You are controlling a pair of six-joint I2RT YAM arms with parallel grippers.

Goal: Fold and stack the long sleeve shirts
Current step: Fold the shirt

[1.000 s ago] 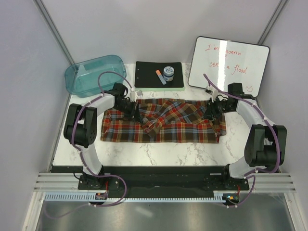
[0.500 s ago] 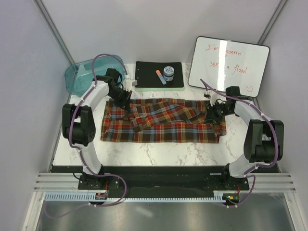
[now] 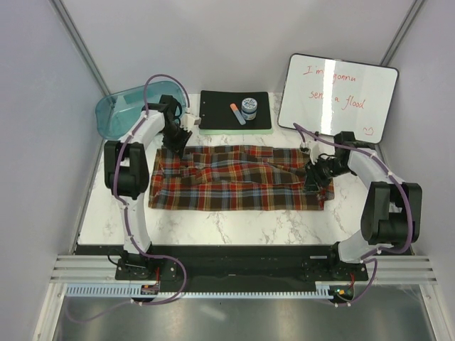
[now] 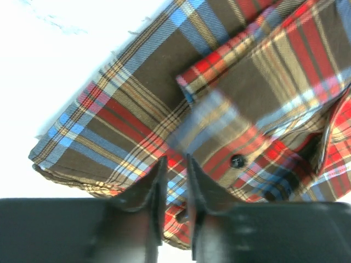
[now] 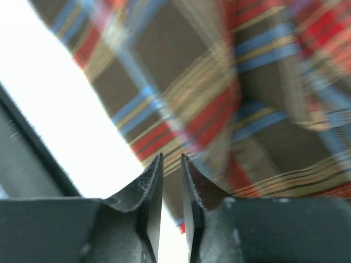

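Here left arm [image 3: 140, 137] stretches forward; right arm [image 3: 367, 165] crooks inward.

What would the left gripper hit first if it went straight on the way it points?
The shirt: the left gripper points at its corner, with nothing seen between, though depth is unclear.

Bare table [image 3: 234, 229] front of shirt [image 3: 242, 186] passable; bin [image 3: 135, 114], clipboard [image 3: 217, 106], whiteboard [image 3: 338, 96] block far edge.

My overhead camera looks down from above and behind me, far enough to hold the whole table [image 3: 234, 226]. My wrist cameras hang close over the plaid shirt [image 3: 242, 186]: left at its upper-left corner, right at its right edge.
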